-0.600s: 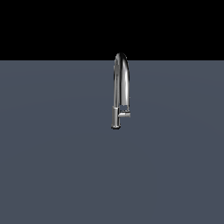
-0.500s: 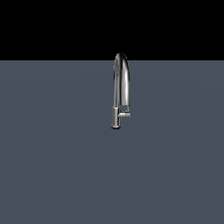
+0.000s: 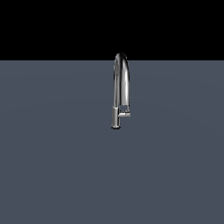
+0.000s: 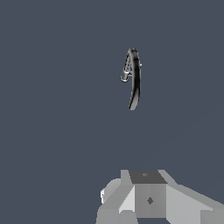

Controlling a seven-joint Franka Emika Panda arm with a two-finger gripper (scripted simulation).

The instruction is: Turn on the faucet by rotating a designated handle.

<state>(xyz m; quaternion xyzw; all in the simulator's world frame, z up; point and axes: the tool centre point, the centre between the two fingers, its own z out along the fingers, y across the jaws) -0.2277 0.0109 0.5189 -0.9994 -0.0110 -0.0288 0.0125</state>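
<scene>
The chrome gooseneck faucet (image 3: pixel 121 83) stands upright on a flat grey surface, slightly to the exterior view's right of centre. Its handle (image 3: pixel 125 114) is a short stub jutting from the lower body toward the exterior view's right. The arm and gripper do not show in the exterior view. In the wrist view the faucet (image 4: pixel 135 85) is seen from above, some way ahead, with the small handle (image 4: pixel 125 78) sticking out beside it. Only the grey body of my gripper (image 4: pixel 147 188) shows at the picture's edge, well apart from the faucet. Its fingers are not clear.
The grey surface (image 3: pixel 57 166) spreads flat around the faucet in both views. A black background fills the space above its far edge. No other objects are in view.
</scene>
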